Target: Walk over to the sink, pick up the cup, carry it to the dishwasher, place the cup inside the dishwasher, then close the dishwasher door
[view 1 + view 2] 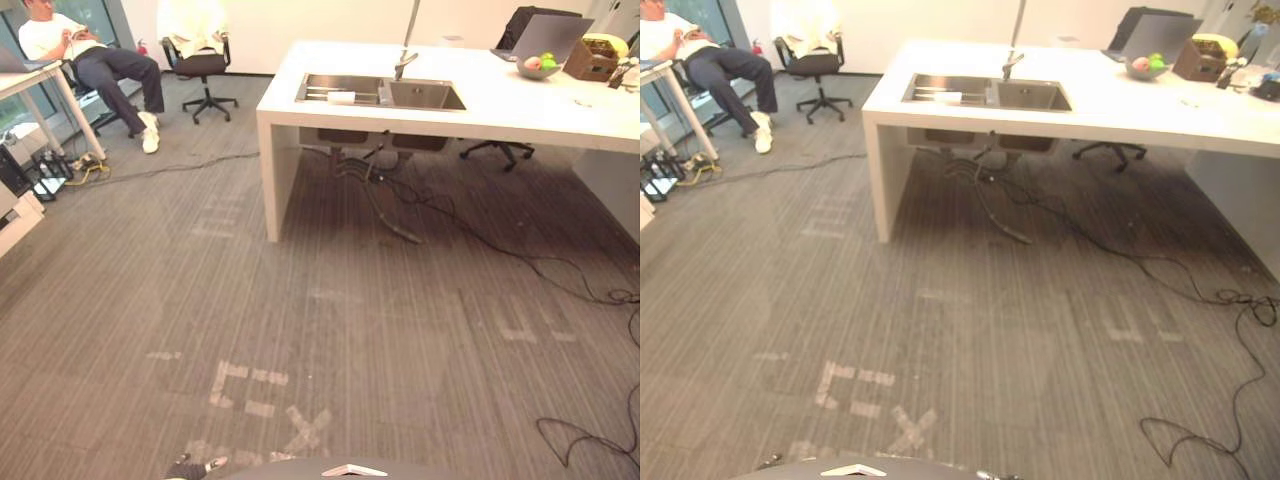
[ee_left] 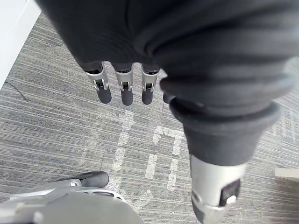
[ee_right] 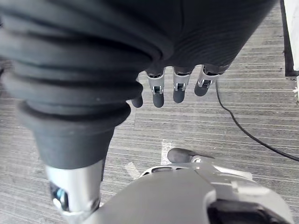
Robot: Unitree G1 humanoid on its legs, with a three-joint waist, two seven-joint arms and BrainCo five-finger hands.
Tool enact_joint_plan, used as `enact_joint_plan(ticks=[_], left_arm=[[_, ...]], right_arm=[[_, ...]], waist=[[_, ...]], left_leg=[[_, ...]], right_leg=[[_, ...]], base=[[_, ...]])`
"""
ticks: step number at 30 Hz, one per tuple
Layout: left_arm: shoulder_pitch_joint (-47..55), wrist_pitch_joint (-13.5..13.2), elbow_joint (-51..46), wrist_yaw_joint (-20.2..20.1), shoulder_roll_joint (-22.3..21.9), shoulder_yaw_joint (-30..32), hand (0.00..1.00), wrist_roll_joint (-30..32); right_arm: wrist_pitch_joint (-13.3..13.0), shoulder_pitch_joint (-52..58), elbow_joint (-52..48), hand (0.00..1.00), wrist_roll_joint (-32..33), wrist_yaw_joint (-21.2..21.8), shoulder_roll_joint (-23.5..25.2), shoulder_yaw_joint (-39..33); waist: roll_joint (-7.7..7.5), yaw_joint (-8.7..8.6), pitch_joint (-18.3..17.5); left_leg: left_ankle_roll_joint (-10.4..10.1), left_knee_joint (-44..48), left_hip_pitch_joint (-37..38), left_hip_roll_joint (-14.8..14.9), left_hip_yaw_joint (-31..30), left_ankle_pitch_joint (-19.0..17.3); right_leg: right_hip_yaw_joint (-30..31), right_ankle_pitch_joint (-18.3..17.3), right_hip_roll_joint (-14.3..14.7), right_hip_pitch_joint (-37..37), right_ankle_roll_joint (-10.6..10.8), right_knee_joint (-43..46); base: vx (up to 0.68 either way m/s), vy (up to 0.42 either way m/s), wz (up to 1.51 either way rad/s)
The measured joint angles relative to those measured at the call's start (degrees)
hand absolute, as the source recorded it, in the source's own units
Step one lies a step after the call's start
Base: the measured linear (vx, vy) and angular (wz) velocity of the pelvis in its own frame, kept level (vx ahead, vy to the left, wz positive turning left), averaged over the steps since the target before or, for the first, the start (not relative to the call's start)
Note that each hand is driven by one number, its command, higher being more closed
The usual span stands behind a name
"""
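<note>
A white counter [image 1: 500, 100] stands across the room with a steel two-basin sink [image 1: 425, 96] set into it and a tap [image 1: 403, 62] behind. A white cup [image 1: 341, 97] lies at the sink's left basin; it also appears as the cup [image 1: 947, 97] in the right eye view. Several steps of grey carpet separate me from the counter. My left hand [image 2: 122, 88] hangs over the carpet with fingers straight and nothing in it. My right hand [image 3: 178, 88] hangs the same way, open and holding nothing.
A person [image 1: 90, 50] sits by a desk at the far left, beside an office chair [image 1: 205, 65]. Black cables [image 1: 470, 235] trail under and right of the counter. A laptop [image 1: 545, 38] and fruit bowl [image 1: 537, 66] sit on its right part. Tape marks [image 1: 250, 390] lie on the carpet.
</note>
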Motion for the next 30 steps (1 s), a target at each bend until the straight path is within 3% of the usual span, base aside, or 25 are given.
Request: enact_joint_plan(ticks=[4,10,13,18,30], left_arm=[[0.0,-0.7,0.0,0.0,0.0,0.0,0.0,0.1],[0.2,-1.7,0.0,0.0,0.1,-0.2,0.0,-0.1],[0.5,-3.8,0.6,-0.2,0.3,-0.3,0.0,-1.3],[0.5,-5.5,1.1,0.0,0.4,-0.2,0.0,-4.7],[1.0,-6.5,1.1,1.1,0.1,-0.2,0.0,-5.7]], right_arm=[[-4.7,-0.1,0.0,0.0,0.0,0.8,-0.3,1.4],[-5.8,-0.2,0.1,0.0,1.9,1.0,-0.4,2.2],[-6.2,-0.1,1.7,0.0,3.6,1.0,-0.5,1.6],[-10.7,0.2,2.2,0.0,4.5,1.2,0.4,-2.3],[-11.1,0.3,1.9,0.0,3.9,-0.4,0.8,-3.5]], waist=[[0.05,-0.2,1.0],[0.15,-0.53,1.3],[0.1,-0.86,1.3],[-0.01,-1.09,1.5],[0.08,-1.09,2.1]], left_leg=[[0.3,0.0,0.0,-0.1,-0.2,0.2],[0.5,0.0,0.0,-0.1,-0.3,0.3],[0.5,0.0,0.0,-0.1,-0.2,0.4],[0.5,0.0,0.3,-0.1,0.5,0.3],[0.2,0.0,0.6,-0.2,1.3,0.0]], right_leg=[[0.0,0.1,0.0,0.0,-0.1,0.0],[-0.1,0.2,0.0,0.1,-0.3,0.2],[-0.1,0.3,0.0,0.1,-0.3,0.2],[0.5,0.3,0.0,0.1,-0.3,0.3],[1.4,0.5,-0.2,0.2,0.2,0.1]], base=[[0.0,0.0,0.0],[0.0,0.0,0.0],[0.0,0.0,0.0],[-0.02,0.003,-0.06],[-0.02,0.003,-0.03]])
